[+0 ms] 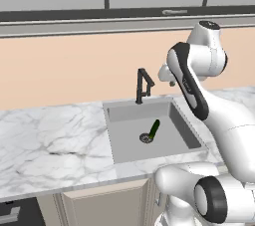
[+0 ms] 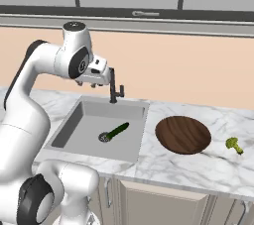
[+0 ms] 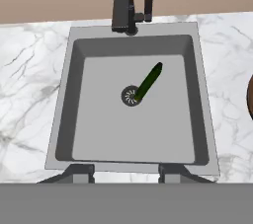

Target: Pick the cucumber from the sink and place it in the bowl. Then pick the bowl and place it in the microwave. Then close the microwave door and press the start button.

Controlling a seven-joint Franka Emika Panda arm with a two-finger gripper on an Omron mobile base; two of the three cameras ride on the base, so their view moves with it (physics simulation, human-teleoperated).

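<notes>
The dark green cucumber [image 1: 154, 129] [image 2: 118, 130] [image 3: 149, 82] lies at a slant on the floor of the grey sink [image 1: 132, 148] [image 2: 82, 135] [image 3: 128, 134], one end over the round drain [image 3: 131, 95]. My gripper [image 2: 87, 84] [image 3: 126, 172] hangs high above the basin, pointing down, open with nothing between its fingertips. The brown wooden bowl [image 2: 183, 135] stands empty on the counter right of the sink; its edge [image 3: 250, 97] shows at the right of the hand view. The microwave and its door are out of view.
A black angular faucet [image 1: 143, 84] [image 2: 115, 87] [image 3: 126, 1] rises at the sink's back rim, close to my hand. A small broccoli floret [image 2: 234, 144] lies right of the bowl. White marble counter [image 1: 50, 140] stretches left of the sink.
</notes>
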